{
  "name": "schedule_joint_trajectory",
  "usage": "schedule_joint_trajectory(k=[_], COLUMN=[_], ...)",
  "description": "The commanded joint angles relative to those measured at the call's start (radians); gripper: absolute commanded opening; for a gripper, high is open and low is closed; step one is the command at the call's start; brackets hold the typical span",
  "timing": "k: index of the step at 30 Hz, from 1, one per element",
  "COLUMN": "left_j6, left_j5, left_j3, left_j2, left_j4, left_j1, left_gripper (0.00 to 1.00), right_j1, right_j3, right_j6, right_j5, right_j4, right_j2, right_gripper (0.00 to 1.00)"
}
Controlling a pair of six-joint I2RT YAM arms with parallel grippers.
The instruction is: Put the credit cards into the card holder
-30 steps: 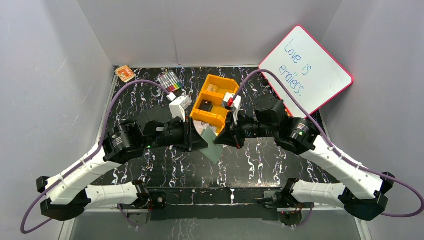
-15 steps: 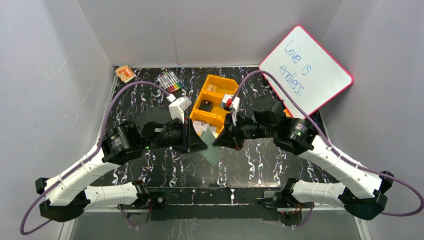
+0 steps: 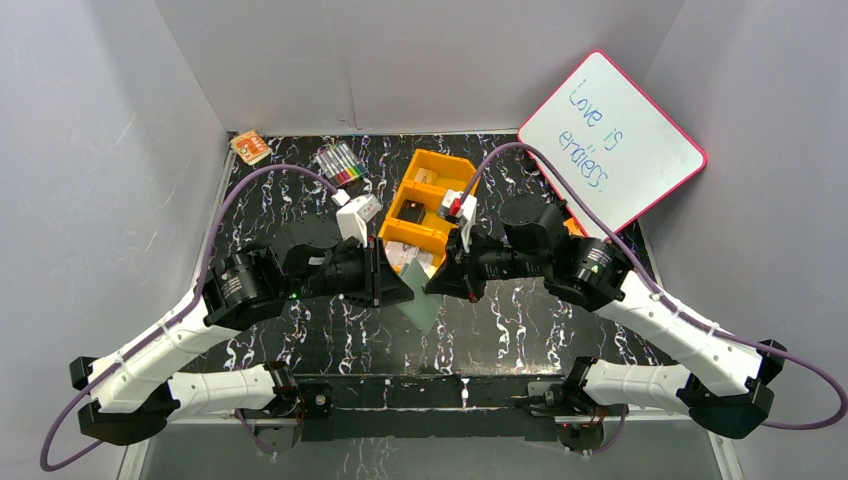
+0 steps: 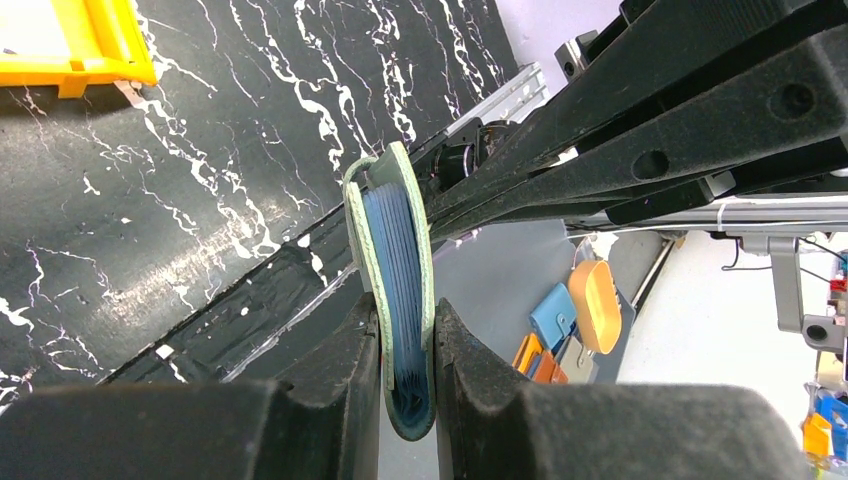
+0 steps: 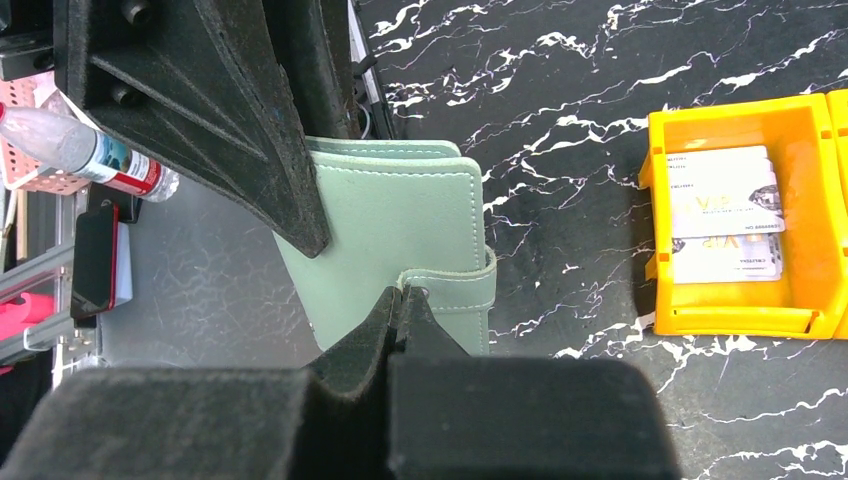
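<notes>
**Card holder**: small, flat, sage-green leather-look wallet.
- Finish: pale stitching runs along the edges. A matching green strap wraps round one side.
- Edge-on, from the left wrist: two green covers fold round a packed stack of blue-grey inner leaves.
- Position: lifted off the counter, a black marble-look surface with white veining. It sits upright on edge between the two claws.

**Left claw**: narrow, its black fingers clamped on both covers of the card holder near the folded spine.

**Right claw**: fully closed, its tips meeting at the end of the strap. Whether it pinches the strap cannot be told.

**Credit cards**: thin, pale whitish-grey rectangles with faint print.
- Two show, lying flat and overlapping.
- They lie well apart from the right claw, off to its right in the wrist view.
- They sit in the end compartment of an orange-yellow plastic tray, which rests on the counter just beyond both claws.
</notes>
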Motion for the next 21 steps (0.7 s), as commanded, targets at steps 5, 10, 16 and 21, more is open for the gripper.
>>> schedule_joint_trajectory(k=[5, 10, 16, 21], left_j6=[-0.087, -0.092, -0.102, -0.104], left_j5=[0.219, 0.232, 0.232, 0.225], left_j3=[0.024, 0.02, 0.001, -0.011], left_j2=[-0.026, -0.021, -0.026, -0.032], left_j4=[0.514, 0.536, 0.577, 0.597], left_j1=[-0.023, -0.023, -0.023, -0.023], left_gripper=[0.0, 0.0, 0.0, 0.0], right_j1=[0.049, 0.06, 0.088, 0.112], right_j3=[-0.054, -0.067, -0.096, -0.119], right_j6=[0.041, 0.055, 0.09, 0.13], right_j5=[-0.001, 0.005, 0.018, 0.031], right_j4=[0.157, 0.182, 0.233, 0.291], right_j2=[0.079, 0.087, 0.093, 0.093], right_gripper=[0.0, 0.0, 0.0, 0.0])
